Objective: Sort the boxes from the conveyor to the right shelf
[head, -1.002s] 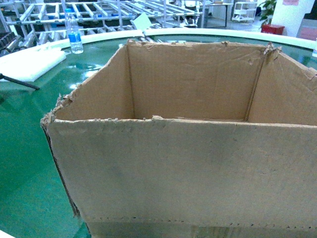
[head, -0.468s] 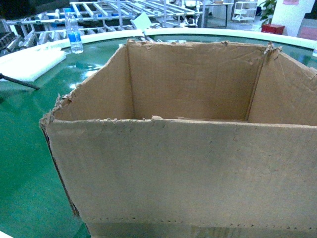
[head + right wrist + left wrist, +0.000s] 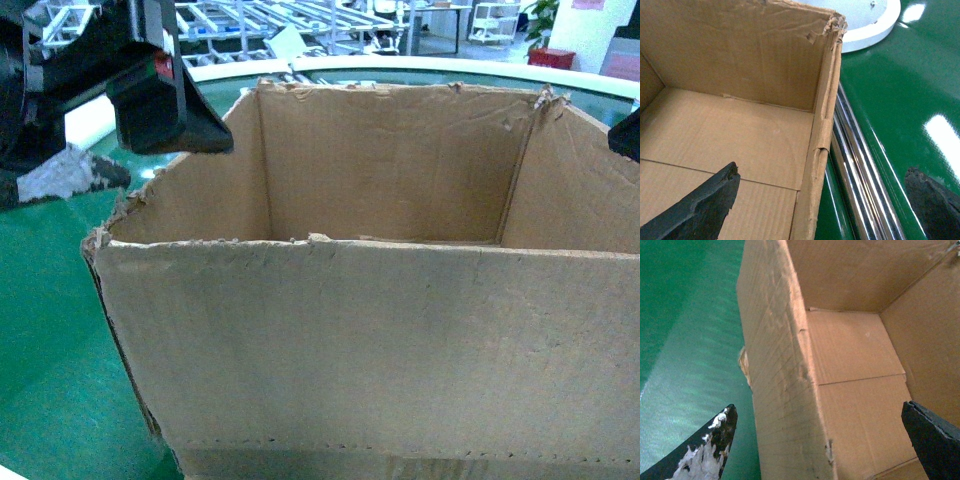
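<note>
**Both claws astride the box walls, nothing clamped yet**

On my left, my left claw (image 3: pixel 815 440) is spread wide over the left wall of the cardboard box (image 3: pixel 380 330): in the left wrist view one scuffed, white-flecked finger (image 3: pixel 715 440) hangs outside above the green belt and the other (image 3: pixel 935 440) hangs inside over the box floor, neither touching the board. It is released, holding nothing.

The box itself sits on the conveyor (image 3: pixel 50 330), open-topped, with ragged torn edges and no flaps, and a perforated line near its base. It looks empty, so I judge it light for its bulk. The corrugated walls will likely be stiff along the flutes but will bow if I pinch only the frayed rim, which could tear further. I would take each side wall a little below the torn edge, near the middle of its length, and lift with both arms level so it does not rack.

On my right, my right claw (image 3: pixel 825 200) is likewise open across the right wall, one finger inside, the other outside above the glossy belt and a shiny metal rail (image 3: pixel 855 165) just beside the box. That slick belt gives little friction, so a one-sided push would probably slide the box.
</note>
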Tool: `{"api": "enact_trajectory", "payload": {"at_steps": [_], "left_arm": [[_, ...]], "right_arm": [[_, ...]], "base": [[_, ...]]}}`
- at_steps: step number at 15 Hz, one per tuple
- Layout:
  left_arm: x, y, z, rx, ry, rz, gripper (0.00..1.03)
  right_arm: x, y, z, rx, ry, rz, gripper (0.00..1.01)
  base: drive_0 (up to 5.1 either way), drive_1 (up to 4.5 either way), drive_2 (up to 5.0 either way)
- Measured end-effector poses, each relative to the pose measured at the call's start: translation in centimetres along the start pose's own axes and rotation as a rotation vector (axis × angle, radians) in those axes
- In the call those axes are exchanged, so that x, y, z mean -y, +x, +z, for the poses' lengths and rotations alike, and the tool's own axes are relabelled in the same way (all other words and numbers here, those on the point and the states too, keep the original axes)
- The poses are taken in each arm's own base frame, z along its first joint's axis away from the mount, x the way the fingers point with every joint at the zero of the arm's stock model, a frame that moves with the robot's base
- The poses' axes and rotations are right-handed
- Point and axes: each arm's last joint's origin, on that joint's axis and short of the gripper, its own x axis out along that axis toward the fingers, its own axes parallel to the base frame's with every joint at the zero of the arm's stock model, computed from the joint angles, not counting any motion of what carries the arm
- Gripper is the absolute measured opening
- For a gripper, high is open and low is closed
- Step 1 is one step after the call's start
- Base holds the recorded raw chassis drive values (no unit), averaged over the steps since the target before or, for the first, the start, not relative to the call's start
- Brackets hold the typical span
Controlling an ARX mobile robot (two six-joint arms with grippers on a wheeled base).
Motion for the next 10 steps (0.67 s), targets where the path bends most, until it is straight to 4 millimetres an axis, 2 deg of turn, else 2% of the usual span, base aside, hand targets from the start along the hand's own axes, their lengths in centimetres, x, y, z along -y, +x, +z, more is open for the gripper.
{"api": "enact_trajectory", "payload": {"at_steps": [1,3,4,10], "left_arm": [[-0.2,0.3,-0.6,-0.038,-0.041,0.011,0.98],[-0.5,0.7,-2.0,-0.079,-0.034,0.055,0.98],[-0.5,0.9,-2.1,-0.083,-0.031,0.060,0.98],[-0.4,2.2,-3.1,-0.125,-0.004,0.092,0.96]], "right_arm": [[0.1,0.2,-0.5,-0.022,0.009,-0.006,0.98],[0.3,0.6,-2.9,-0.088,0.025,-0.037,0.98],[0.3,1.1,-3.7,-0.116,0.031,-0.039,0.98],[0.0,1.7,-3.9,-0.111,0.028,-0.046,0.97]], "base": [[0.0,0.00,0.0],[0.0,0.00,0.0],[0.0,0.00,0.0],[0.0,0.00,0.0]]}}
